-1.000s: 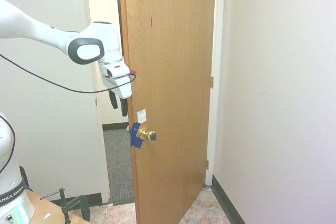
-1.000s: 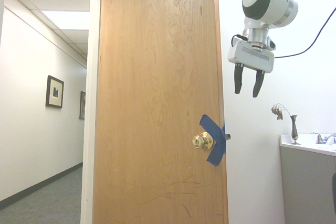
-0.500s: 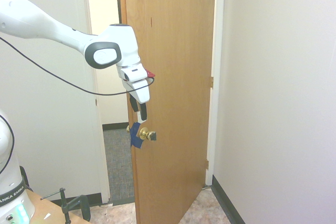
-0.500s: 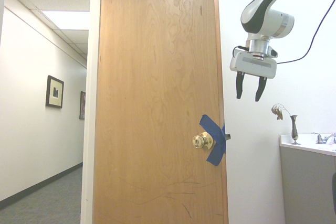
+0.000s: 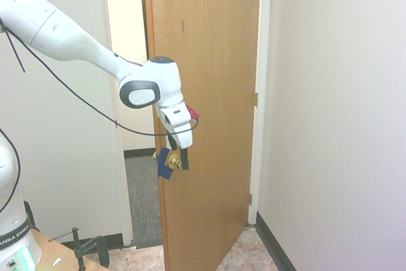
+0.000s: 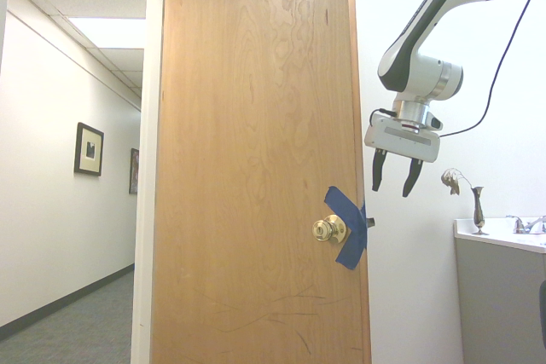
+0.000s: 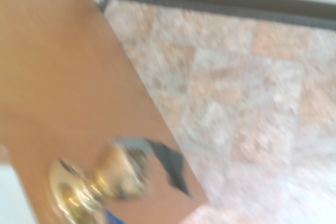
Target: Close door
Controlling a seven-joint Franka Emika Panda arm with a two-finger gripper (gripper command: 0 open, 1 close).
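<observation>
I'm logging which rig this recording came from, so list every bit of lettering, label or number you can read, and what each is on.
"ANKA EMIKA": on the dark band of the robot's base, start cut off by the picture's edge.
White label on the door: mostly hidden, unreadable.

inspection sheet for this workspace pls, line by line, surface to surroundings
surface: tiled floor below the door
job's things: door standing open; brass knob and blue tape on it
clutter: clamp at the tabletop's edge
gripper: gripper jaws apart, nothing between them, near the knob
cables: one dark cable loops loosely along the arm
surroundings: vase with a dried stem on a white counter, by a faucet; framed picture on the hallway wall
</observation>
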